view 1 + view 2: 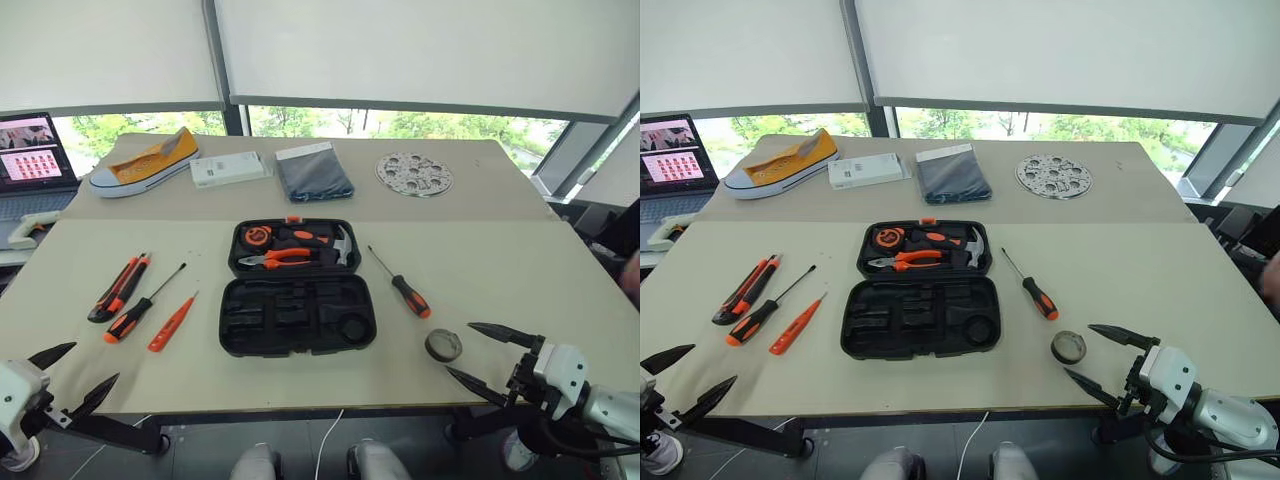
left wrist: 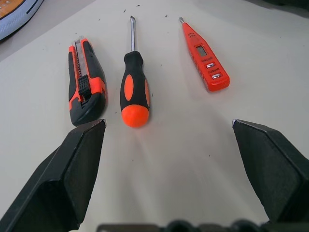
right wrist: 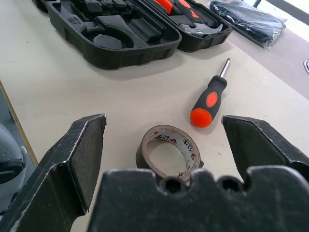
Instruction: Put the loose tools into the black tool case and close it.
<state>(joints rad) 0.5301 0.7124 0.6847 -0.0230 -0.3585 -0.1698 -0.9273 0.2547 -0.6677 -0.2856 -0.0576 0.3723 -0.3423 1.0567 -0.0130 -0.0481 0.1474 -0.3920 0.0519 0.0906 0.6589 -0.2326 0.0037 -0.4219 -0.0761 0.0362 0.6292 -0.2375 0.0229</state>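
Lying open at mid-desk, the black tool case has empty moulded slots in its near half. Just right of it sit a screwdriver and a grey tape roll; on its left lie the utility knife, another screwdriver and a slim orange voltage tester. All look light, rigid and smooth-handled; their thick handle middles should grip best. Both the left gripper and right gripper hover wide open, empty.
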